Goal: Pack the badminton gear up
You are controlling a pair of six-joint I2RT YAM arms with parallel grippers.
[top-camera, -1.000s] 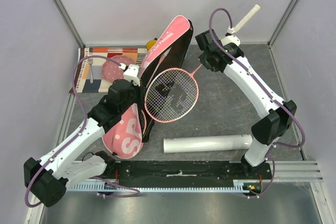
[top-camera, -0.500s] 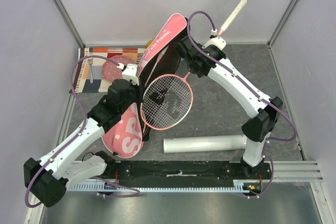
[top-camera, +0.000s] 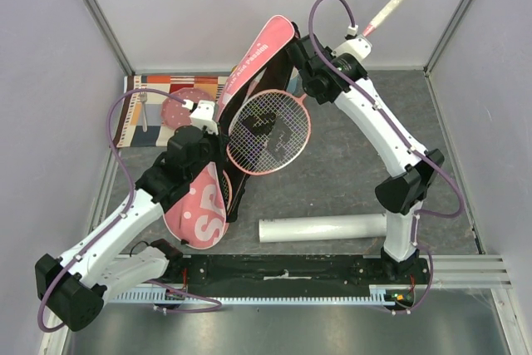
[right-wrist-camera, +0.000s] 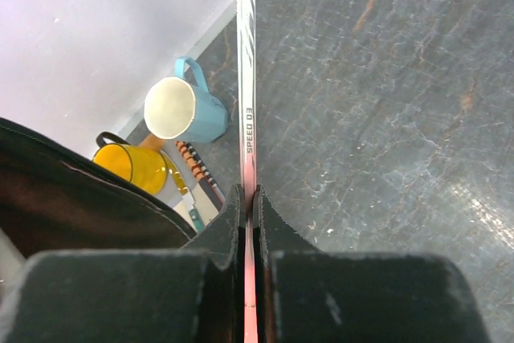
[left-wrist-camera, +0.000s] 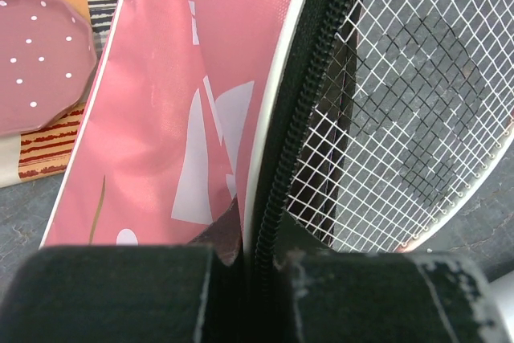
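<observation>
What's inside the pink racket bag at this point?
The racket bag is open and shows only black lining. The racket in the right gripper has its head at the mouth. Anything deeper is hidden by the pink flap.

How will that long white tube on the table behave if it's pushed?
The white tube lies on its side and is round, so a sideways nudge would probably roll it. Its smooth surface may be slippery to grip.
</observation>
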